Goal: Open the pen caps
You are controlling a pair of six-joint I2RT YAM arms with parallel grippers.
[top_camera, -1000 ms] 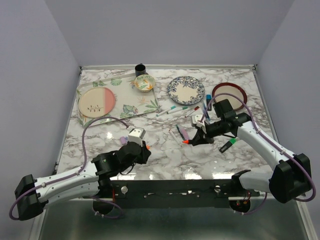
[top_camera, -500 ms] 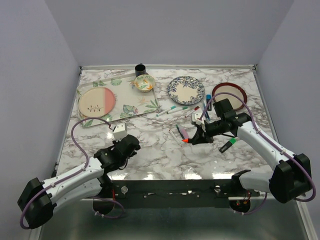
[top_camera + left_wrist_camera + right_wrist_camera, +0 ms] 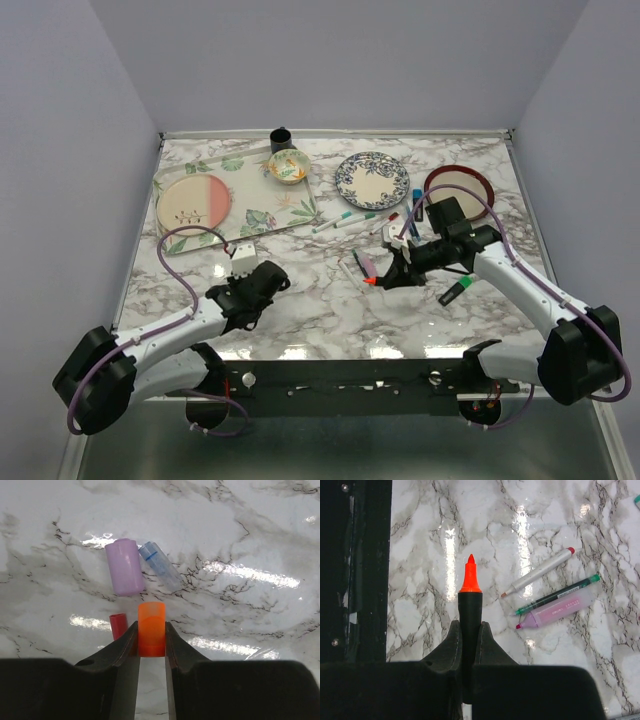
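Left wrist: left end effector (image 3: 151, 641) narrowly parted, clamping orange cap (image 3: 151, 629); lilac cap (image 3: 124, 574) ahead; right end effector (image 3: 470, 630) pinched on uncapped orange highlighter (image 3: 470, 602).

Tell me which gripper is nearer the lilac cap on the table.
Left. The left gripper, shut on an orange cap, is just beside the lilac cap; the right gripper holds an orange highlighter far across the table.

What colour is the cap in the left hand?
Orange. Small plastic cap, clearest in left wrist view.
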